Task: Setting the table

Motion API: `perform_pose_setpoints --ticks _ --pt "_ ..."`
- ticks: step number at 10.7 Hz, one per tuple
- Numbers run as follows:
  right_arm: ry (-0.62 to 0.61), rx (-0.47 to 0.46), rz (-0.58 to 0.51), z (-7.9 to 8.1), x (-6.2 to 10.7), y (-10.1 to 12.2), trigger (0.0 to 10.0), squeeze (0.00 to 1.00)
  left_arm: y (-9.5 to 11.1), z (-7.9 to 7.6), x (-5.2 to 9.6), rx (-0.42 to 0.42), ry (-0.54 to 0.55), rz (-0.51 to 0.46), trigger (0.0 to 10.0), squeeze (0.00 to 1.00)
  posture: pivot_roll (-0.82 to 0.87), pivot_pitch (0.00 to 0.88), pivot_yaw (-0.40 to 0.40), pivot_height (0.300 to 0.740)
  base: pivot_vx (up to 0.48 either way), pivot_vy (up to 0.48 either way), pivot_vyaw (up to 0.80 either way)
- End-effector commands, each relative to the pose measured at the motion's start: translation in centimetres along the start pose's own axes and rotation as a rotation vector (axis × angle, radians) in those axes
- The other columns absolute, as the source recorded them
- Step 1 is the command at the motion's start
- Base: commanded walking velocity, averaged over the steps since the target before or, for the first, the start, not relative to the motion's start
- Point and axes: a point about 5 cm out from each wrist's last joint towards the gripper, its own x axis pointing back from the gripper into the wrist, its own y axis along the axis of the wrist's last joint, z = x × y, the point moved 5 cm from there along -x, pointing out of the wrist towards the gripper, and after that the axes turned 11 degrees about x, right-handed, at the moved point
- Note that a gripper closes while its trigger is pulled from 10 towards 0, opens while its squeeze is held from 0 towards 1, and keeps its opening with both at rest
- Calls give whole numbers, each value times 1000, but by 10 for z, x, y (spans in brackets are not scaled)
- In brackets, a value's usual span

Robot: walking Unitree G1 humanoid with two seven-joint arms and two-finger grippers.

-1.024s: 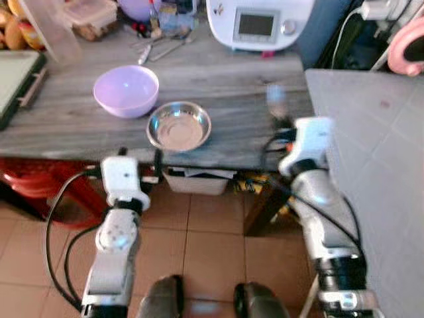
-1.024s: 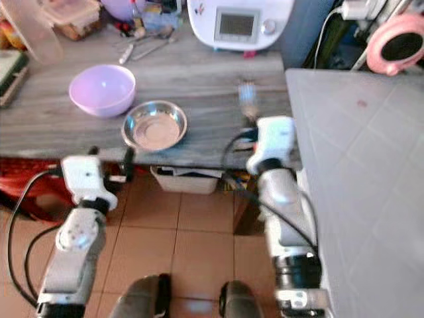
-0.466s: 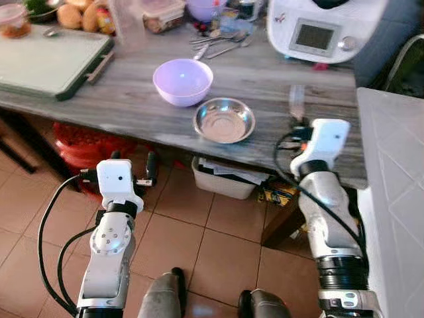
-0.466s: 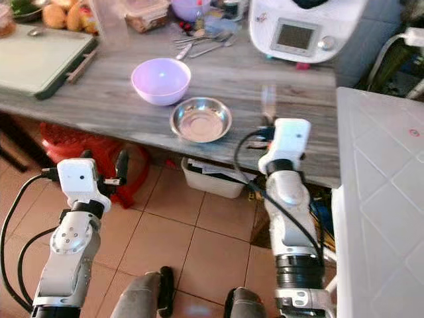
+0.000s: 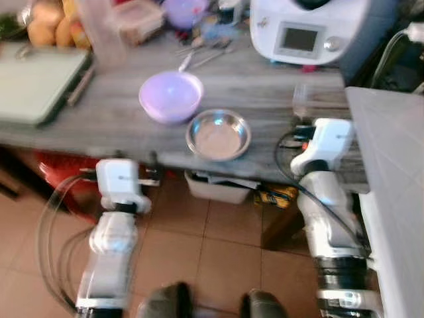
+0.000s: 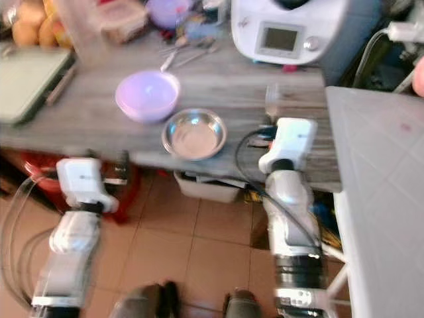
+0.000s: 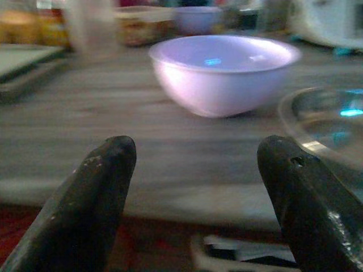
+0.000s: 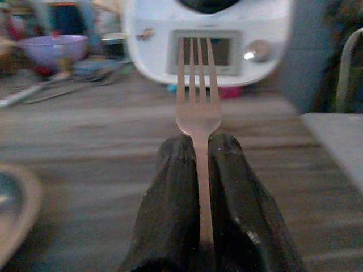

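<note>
My right gripper is shut on the handle of a metal fork, tines pointing away, held over the right end of the grey wooden counter. A lilac bowl stands on the counter, and a steel bowl sits to its right, nearer the front edge. My left gripper is open and holds nothing. It hovers just before the counter's front edge, level with the lilac bowl, with the steel bowl off to one side.
A white kitchen appliance stands at the back of the counter, with loose cutlery and containers to its left. A green board lies at the left end. A white table adjoins on the right. A bin sits under the counter.
The head camera has shifted and the picture is now blurred. Both arms hold about the same pose and the fork stays in the right gripper.
</note>
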Motion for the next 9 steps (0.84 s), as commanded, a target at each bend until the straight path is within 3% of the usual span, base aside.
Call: perform_pose_setpoints --ticks 1,6,9 --pt "6 -13 -13 4 0 4 10000 0 1 10 3 -8 23 -2 10000 0 -9 134 2 740 0 0 0" --pt "5 -11 4 5 2 -2 10000 0 0 11 8 -10 32 1 10000 0 -10 143 1 740 0 0 -108" --pt "-22 -147 99 8 -2 -17 10000 0 -1 10 12 -16 26 14 10000 0 -3 171 11 740 0 0 0"
